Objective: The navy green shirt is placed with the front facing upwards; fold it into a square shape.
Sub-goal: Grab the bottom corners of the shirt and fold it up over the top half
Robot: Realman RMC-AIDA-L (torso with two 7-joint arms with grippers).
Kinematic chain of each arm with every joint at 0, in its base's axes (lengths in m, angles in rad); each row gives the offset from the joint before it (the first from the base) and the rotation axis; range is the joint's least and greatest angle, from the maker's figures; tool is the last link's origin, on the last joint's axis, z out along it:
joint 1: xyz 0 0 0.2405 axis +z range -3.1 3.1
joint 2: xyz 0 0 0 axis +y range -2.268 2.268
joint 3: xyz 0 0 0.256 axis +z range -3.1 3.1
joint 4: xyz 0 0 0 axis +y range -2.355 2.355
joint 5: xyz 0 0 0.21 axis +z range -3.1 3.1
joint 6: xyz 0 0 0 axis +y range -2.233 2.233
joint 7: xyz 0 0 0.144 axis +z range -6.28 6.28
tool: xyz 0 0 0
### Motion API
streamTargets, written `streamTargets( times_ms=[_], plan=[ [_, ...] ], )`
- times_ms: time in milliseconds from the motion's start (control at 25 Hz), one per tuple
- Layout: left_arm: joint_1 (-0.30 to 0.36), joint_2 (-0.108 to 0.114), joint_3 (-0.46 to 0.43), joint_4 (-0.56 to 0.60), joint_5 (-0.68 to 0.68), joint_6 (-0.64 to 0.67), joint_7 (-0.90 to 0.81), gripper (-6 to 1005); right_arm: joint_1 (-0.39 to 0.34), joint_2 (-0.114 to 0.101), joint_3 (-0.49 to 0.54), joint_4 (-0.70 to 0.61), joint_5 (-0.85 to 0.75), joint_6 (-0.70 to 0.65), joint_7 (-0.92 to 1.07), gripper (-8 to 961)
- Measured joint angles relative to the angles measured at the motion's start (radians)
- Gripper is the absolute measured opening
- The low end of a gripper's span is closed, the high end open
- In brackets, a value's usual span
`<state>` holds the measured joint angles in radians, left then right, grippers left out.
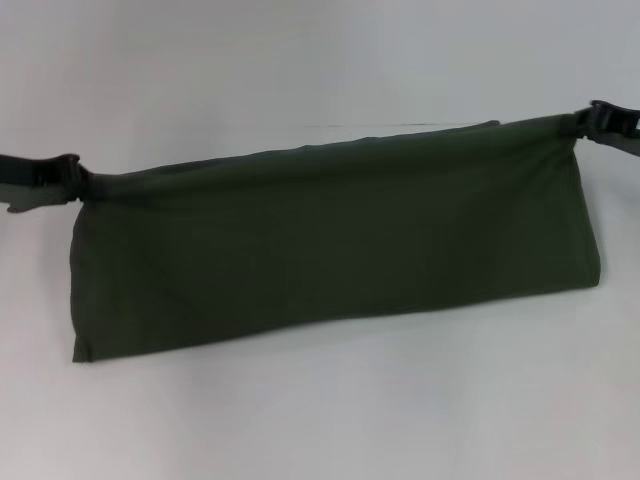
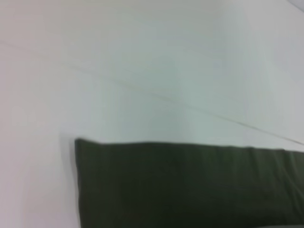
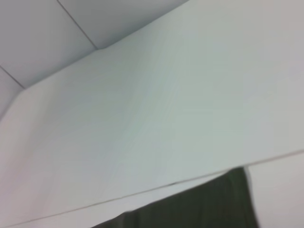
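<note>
Nearest the robot lies a bare stretch of the white bench (image 1: 320, 420), and just beyond it the lower fold of the navy green shirt (image 1: 330, 250) rests on that surface, slanting so that its left corner sits closer in than its right. The shirt shows as a long, plain dark green band with no lettering in sight, stretched across the middle of the head view from one arm to the other. Its upper edge is lifted off the bench and pulled taut between the two grippers. At the left end the left gripper (image 1: 72, 178) has its jaws clenched on the bunched upper corner of the cloth; at the right end, higher in the view and farther off, the right gripper (image 1: 588, 122) has its jaws clenched on the opposite upper corner. In the left wrist view the shirt appears as a dark strip with a square corner over the pale bench; the right wrist view catches only a small dark piece of it. Beyond the shirt the bench carries on, crossed by a thin seam line (image 1: 400, 125).
</note>
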<state>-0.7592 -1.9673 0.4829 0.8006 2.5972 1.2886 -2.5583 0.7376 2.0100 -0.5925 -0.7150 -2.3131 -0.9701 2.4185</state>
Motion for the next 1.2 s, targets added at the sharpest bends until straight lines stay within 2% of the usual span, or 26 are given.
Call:
streamTargets(
  times_ms=[120, 240, 400, 720, 1200],
  plan=[
    [-0.008, -0.020, 0.013, -0.011, -0.001, -0.087, -0.004, 82, 0.020, 0.018, -0.105, 0.020, -0.003, 0.147, 0.006, 71],
    [-0.016, -0.026, 0.014, -0.029, 0.000, -0.148, -0.005, 89, 0.045, 0.028, -0.177, 0.053, -0.006, 0.256, 0.006, 71],
    [-0.022, -0.027, 0.014, -0.048, -0.001, -0.198, -0.005, 98, 0.072, 0.032, -0.212, 0.093, -0.006, 0.350, 0.007, 71],
    [-0.030, -0.027, 0.016, -0.051, 0.004, -0.232, -0.005, 116, 0.091, 0.038, -0.222, 0.120, -0.007, 0.437, 0.004, 71],
    [-0.025, -0.034, 0.016, -0.054, 0.001, -0.269, -0.018, 143, 0.138, 0.035, -0.276, 0.175, -0.011, 0.467, -0.001, 71]
  ],
)
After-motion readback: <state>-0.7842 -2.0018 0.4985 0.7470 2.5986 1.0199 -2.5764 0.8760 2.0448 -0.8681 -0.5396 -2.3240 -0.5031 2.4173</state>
